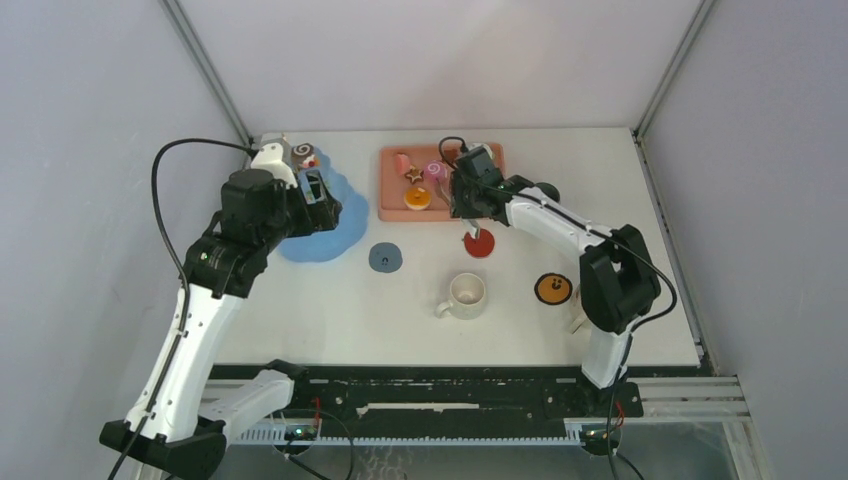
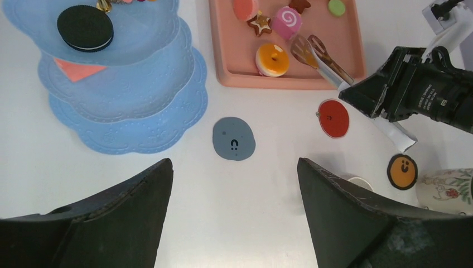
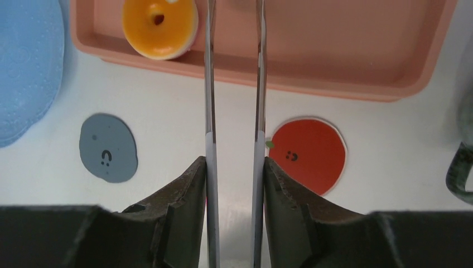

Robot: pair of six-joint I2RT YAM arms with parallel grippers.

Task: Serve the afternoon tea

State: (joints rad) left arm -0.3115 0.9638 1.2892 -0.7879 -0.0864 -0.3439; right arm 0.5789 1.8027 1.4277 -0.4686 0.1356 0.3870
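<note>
The blue tiered tower [image 1: 322, 232] stands at the back left, with a black sandwich cookie [image 2: 85, 28] and an orange wedge [image 2: 78, 70] on its tiers. My left gripper [image 1: 312, 188] hovers over it, open and empty [image 2: 234, 167]. My right gripper [image 1: 468, 205] is shut on the metal tongs [image 3: 210, 84], whose open, empty tips [image 2: 312, 49] sit over the tray beside the orange donut [image 3: 159, 25]. A pink swirl roll [image 2: 287, 22] and a star cookie [image 2: 260, 23] lie in the tray too. The cream mug [image 1: 465, 295] stands at centre front.
The salmon-pink tray [image 1: 490, 160] sits at the back centre. Three flat coasters lie on the table: grey [image 1: 385, 258], red [image 1: 479, 244], orange [image 1: 552, 289]. A flowered mug [image 2: 446, 192] stands by the orange coaster. A dark green mug [image 3: 463, 162] shows at the right wrist view's edge.
</note>
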